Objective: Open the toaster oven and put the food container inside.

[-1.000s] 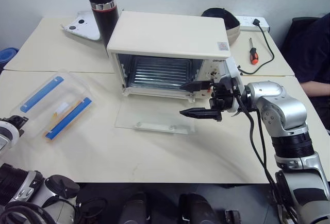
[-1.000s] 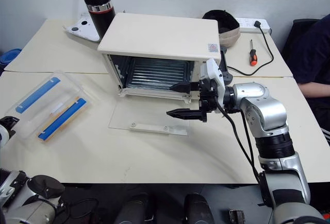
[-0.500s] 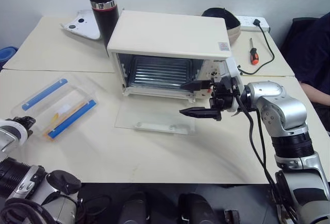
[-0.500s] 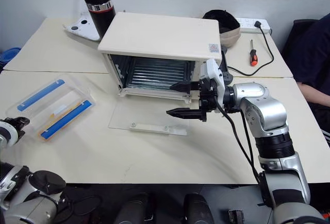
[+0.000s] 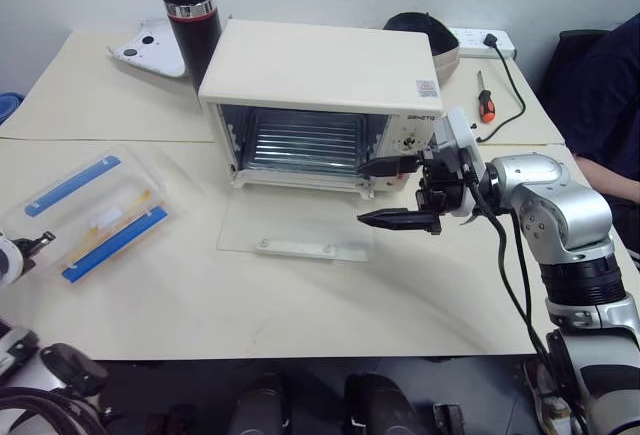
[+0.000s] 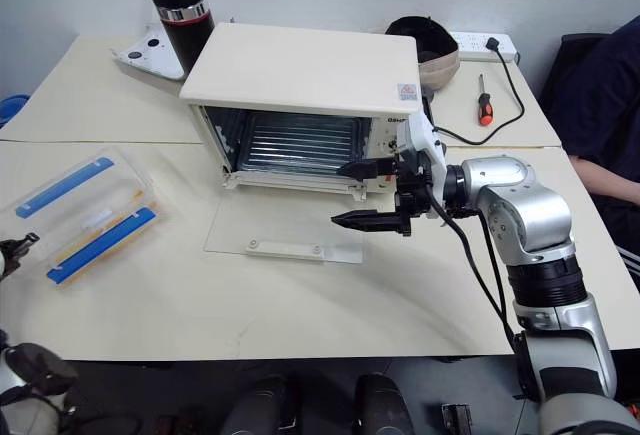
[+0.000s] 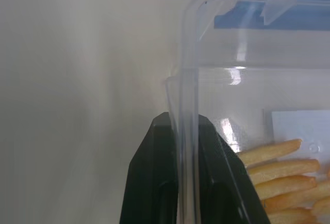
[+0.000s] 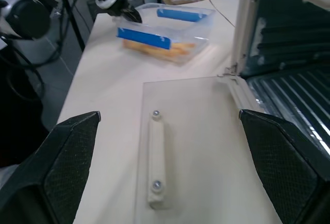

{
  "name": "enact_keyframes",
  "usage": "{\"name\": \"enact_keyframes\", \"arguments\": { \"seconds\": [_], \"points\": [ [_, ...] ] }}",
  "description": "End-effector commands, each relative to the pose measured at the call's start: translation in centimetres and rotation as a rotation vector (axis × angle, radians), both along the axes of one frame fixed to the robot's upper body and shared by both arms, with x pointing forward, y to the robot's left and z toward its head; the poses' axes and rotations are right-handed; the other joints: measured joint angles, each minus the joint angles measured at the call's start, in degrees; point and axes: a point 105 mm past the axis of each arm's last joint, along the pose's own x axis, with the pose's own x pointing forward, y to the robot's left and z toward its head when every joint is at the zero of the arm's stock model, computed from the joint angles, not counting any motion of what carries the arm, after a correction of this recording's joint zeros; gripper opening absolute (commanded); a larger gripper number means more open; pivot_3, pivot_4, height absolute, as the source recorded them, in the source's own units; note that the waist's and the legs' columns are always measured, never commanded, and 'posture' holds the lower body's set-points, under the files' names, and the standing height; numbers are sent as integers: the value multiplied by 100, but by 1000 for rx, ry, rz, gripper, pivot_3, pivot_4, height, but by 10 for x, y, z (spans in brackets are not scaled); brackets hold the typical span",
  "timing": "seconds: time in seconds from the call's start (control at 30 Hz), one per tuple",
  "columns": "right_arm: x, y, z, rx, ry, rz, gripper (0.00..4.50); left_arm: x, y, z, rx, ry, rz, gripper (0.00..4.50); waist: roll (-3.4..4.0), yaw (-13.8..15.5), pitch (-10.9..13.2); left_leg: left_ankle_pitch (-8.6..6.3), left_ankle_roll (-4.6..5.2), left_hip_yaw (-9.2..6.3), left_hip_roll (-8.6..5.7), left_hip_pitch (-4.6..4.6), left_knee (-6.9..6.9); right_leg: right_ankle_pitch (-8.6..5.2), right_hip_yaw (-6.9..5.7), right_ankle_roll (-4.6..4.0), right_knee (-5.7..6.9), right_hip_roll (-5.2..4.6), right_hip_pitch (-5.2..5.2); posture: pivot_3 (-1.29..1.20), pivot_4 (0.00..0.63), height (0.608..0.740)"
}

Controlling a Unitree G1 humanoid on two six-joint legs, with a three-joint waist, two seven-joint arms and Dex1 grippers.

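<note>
The cream toaster oven (image 5: 320,65) stands at the back middle of the table, its glass door (image 5: 330,217) dropped flat on the tabletop with the white handle bar (image 5: 300,248) nearest me; the wire rack inside shows. The clear food container (image 5: 85,210), with blue clips and yellow fries inside, lies on the table far left. My left gripper (image 7: 181,123) is shut on the container's thin wall at its near corner, and it is also in view as the left gripper (image 8: 129,14). My right gripper (image 5: 362,193) hangs open above the door's right side, pointing left, with nothing between its fingers.
A black flask (image 5: 188,5) and a white device (image 5: 145,50) stand behind the oven on the left. A dark bowl (image 5: 425,30), a power strip (image 5: 480,40) with its cable and a red screwdriver (image 5: 484,105) lie at the back right. A person (image 5: 605,95) sits at the right edge.
The left gripper has closed on the container's near corner and its arm has moved down a little. The view has shifted a little. The right arm has stayed put.
</note>
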Motion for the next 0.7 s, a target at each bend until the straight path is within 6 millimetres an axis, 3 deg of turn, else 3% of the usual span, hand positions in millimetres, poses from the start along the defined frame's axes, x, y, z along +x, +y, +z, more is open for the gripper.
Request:
{"name": "enact_keyframes", "arguments": {
  "seconds": [0.03, 0.17, 0.27, 0.5, 0.6, 0.7],
  "points": [
    [0, -9, 16, 12, -65, -18, 4500, 9, -14, 21, 41, -43, -171, 21, 0, -11, 0, 0, 0, 0, 0, -3, 0, 0, 1, 0, 0, 0, -3, 0, 150, 740],
    [0, -24, 12, -24, -59, -65, 4500, 15, -57, 32, 24, -45, -528, 21, 2, -17, 1, -2, 0, 0, -2, -8, -3, 0, 2, -1, -1, -8, -8, 0, 150, 740],
    [1, -42, 13, -27, -62, -129, 4500, 24, -83, 45, 21, -74, -676, 21, 3, 3, 2, -5, -3, -5, -2, -10, -5, -1, 2, -2, -13, -10, -5, 0, 150, 740],
    [-5, -61, 16, 22, -52, -222, 4500, 50, -134, 58, 36, -126, -833, 21, 5, -22, 4, 13, 28, 4, -1, -10, -2, -1, 5, -3, -22, -7, 3, 0, 150, 740],
    [-14, -63, 10, 20, -55, -246, 4500, 76, -180, 72, 64, -212, -890, 21, 4, 52, 5, 16, 33, 2, -1, -11, 8, -1, 2, -2, -9, -5, 6, 0, 150, 740],
    [-19, -65, 10, 41, -55, -281, 4500, 80, -205, 74, 97, -227, -931, 21, -5, 89, 10, 19, 39, 2, -4, -15, 19, 2, 3, 3, -8, -5, 10, 0, 150, 740]
  ]
}}
